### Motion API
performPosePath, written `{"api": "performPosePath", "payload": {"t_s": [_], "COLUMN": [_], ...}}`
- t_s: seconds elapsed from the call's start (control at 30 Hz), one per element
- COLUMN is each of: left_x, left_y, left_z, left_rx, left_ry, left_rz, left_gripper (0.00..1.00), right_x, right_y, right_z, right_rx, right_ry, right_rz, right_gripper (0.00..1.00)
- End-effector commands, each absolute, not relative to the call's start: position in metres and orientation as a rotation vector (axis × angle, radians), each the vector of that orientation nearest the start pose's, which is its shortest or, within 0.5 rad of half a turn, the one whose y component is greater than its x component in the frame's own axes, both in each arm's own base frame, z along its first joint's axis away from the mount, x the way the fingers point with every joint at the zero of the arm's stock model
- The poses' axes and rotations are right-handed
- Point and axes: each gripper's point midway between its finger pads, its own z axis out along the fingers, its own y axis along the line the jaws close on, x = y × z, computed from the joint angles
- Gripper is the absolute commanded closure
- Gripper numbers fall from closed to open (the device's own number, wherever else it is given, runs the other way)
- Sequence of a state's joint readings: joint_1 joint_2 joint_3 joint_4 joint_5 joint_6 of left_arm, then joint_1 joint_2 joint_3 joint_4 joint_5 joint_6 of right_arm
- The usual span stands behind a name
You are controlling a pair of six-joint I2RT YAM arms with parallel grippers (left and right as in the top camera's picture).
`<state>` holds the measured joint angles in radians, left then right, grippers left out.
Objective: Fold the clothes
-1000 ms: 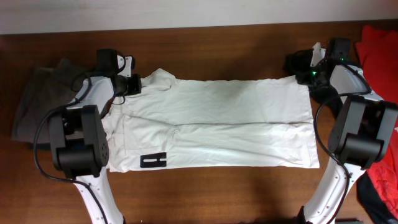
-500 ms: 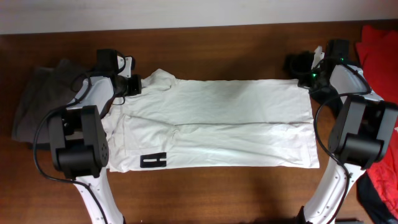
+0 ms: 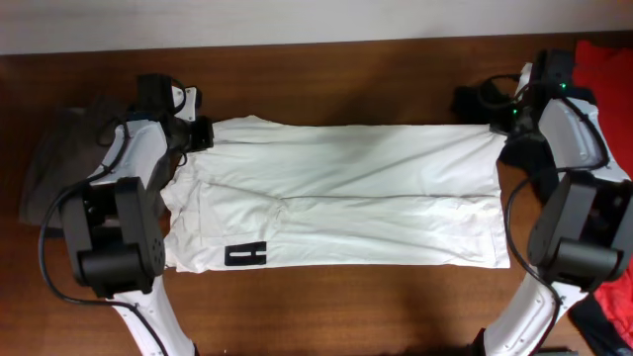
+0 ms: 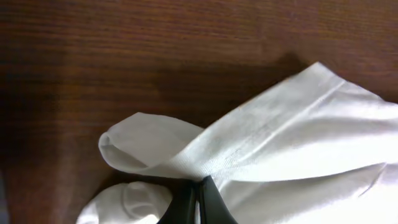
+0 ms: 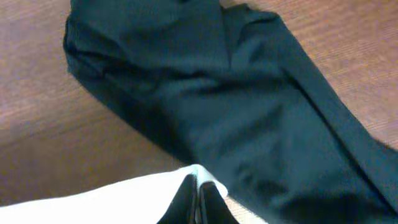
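A white shirt (image 3: 336, 198) lies spread flat across the brown table, with a black mark (image 3: 244, 256) near its front left edge. My left gripper (image 3: 201, 135) is shut on the shirt's far left corner; in the left wrist view the jaws (image 4: 198, 198) pinch a fold of the white cloth (image 4: 273, 143). My right gripper (image 3: 506, 121) is shut on the shirt's far right corner; in the right wrist view the jaws (image 5: 198, 190) pinch the white cloth edge (image 5: 124, 199).
A grey garment (image 3: 54, 168) lies at the far left. A dark garment (image 3: 473, 99) lies by the right gripper and fills the right wrist view (image 5: 249, 112). Red cloth (image 3: 603, 79) lies at the right edge. The table's far edge runs above the shirt.
Both grippers moved outward, left to the left and right to the right. The shirt's far edge is pulled straighter and flatter than before.
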<state>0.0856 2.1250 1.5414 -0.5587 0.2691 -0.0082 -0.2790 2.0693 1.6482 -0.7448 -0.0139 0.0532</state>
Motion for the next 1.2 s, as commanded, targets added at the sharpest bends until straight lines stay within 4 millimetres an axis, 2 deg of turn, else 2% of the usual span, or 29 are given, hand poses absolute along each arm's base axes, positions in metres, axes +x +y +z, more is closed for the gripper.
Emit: {"api": "performPosePath", "payload": {"t_s": [0.0,0.13,0.27,0.47,0.6,0.7,0.83,1.17], "left_x": [0.497,0.489,0.476,0.456,0.441,0.427,0.419,0.369], "left_y": [-0.001,-0.001,-0.002,-0.001,0.019,0.03,0.028,0.022], "left_z": [0.078,0.098,0.103,0.105,0.117,0.136,0.135,0.122], "left_rx": [-0.048,-0.048,-0.055,-0.077,-0.135,-0.172,-0.176,-0.226], "left_ry": [2.615,2.609,2.643,2.709,2.734,2.728,2.755,2.965], "left_rz": [-0.327,-0.324,-0.33,-0.334,-0.256,-0.245,-0.252,-0.286], "left_gripper": [0.99,0.99,0.99,0.98,0.94,0.93,0.93,0.93], "right_x": [0.467,0.452,0.437,0.401,0.384,0.366,0.352,0.325], "right_y": [-0.141,-0.137,-0.132,-0.122,-0.117,-0.112,-0.107,-0.095], "right_z": [0.1,0.108,0.114,0.126,0.133,0.132,0.131,0.13], "right_rx": [0.483,0.489,0.496,0.511,0.518,0.529,0.537,0.556], "right_ry": [2.671,2.708,2.751,2.849,2.893,2.962,3.021,3.138], "right_rz": [-0.101,-0.096,-0.091,-0.079,-0.072,-0.063,-0.053,0.006], "right_gripper": [0.96,0.96,0.96,0.96,0.96,0.96,0.96,0.92]}}
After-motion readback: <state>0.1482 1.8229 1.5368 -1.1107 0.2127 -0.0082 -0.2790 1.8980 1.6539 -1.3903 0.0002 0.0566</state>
